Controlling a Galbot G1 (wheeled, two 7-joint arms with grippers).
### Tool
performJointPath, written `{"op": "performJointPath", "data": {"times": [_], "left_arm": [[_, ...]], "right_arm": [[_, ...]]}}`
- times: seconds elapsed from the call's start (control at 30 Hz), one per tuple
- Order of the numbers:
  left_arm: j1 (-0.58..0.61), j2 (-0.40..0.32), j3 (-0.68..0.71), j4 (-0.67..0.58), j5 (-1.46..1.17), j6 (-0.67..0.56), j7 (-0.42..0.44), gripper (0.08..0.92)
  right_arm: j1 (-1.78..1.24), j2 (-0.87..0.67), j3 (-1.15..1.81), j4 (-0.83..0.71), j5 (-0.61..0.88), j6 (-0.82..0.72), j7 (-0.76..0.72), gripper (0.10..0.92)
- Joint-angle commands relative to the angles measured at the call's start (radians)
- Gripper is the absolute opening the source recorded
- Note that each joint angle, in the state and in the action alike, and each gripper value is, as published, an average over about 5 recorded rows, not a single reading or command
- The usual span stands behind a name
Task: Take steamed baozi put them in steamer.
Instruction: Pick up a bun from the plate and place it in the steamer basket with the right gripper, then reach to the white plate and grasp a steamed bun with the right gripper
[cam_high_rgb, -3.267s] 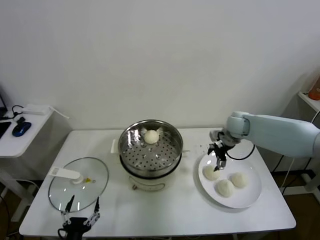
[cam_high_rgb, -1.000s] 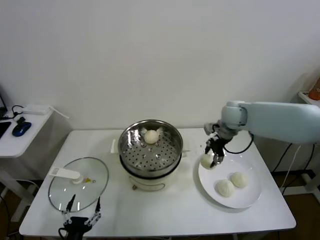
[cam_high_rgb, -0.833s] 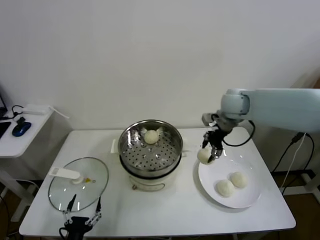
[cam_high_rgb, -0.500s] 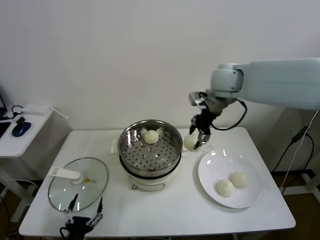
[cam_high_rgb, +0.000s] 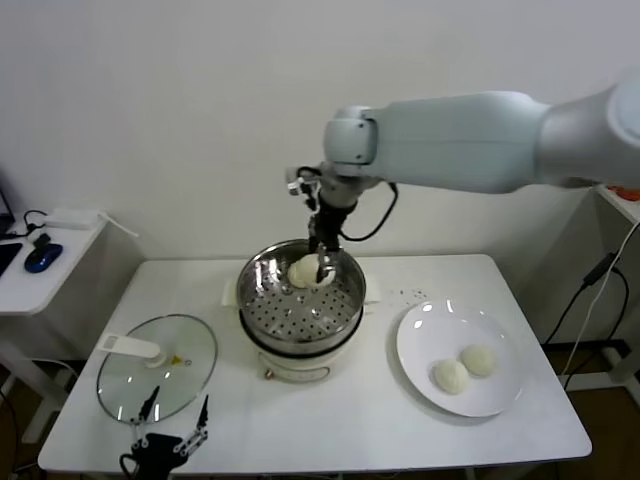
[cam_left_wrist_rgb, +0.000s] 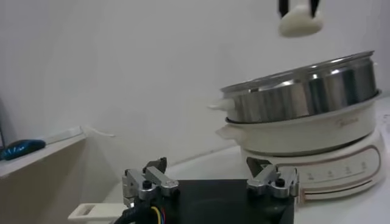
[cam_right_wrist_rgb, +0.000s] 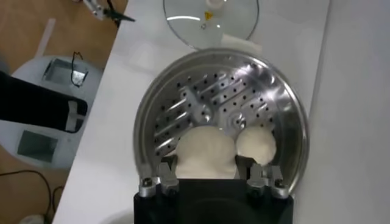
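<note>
The right tool (cam_high_rgb: 322, 262) hangs over the steamer (cam_high_rgb: 262, 302) in the centre of the head view, its fingers partly closed around a baozi (cam_right_wrist_rgb: 205, 153). This bun is above the perforated bottom, close to another baozi (cam_right_wrist_rgb: 255, 142) that lies inside, at the far side of the basket. Two more baozi (cam_high_rgb: 450, 375) rest on the plate (cam_high_rgb: 420, 340) at the lower right. The left tool (cam_high_rgb: 168, 441) stays at the bottom left, open and empty, near the glass lid (cam_high_rgb: 190, 365) on the worktop (cam_high_rgb: 350, 420).
</note>
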Motion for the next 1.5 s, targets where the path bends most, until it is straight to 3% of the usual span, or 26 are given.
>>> {"op": "performJointPath", "data": {"times": [0.03, 0.9, 1.13, 1.5], "left_arm": [[0.013, 0.000, -0.001, -0.017, 0.004, 0.002, 0.007, 0.823], [0.007, -0.005, -0.004, 0.009, 0.023, -0.013, 0.006, 0.823], [0.008, -0.006, -0.004, 0.004, 0.025, -0.010, 0.005, 0.823], [0.016, -0.016, -0.007, -0.007, 0.033, -0.004, 0.006, 0.823]], "right_arm": [[-0.191, 0.165, 0.049, -0.198, -0.035, -0.014, -0.001, 0.658], [-0.359, 0.169, 0.143, -0.317, -0.223, -0.003, 0.043, 0.675], [-0.248, 0.088, 0.128, -0.211, -0.155, 0.014, -0.004, 0.813], [0.066, -0.176, -0.128, 0.091, -0.117, 0.099, -0.100, 0.823]]}}
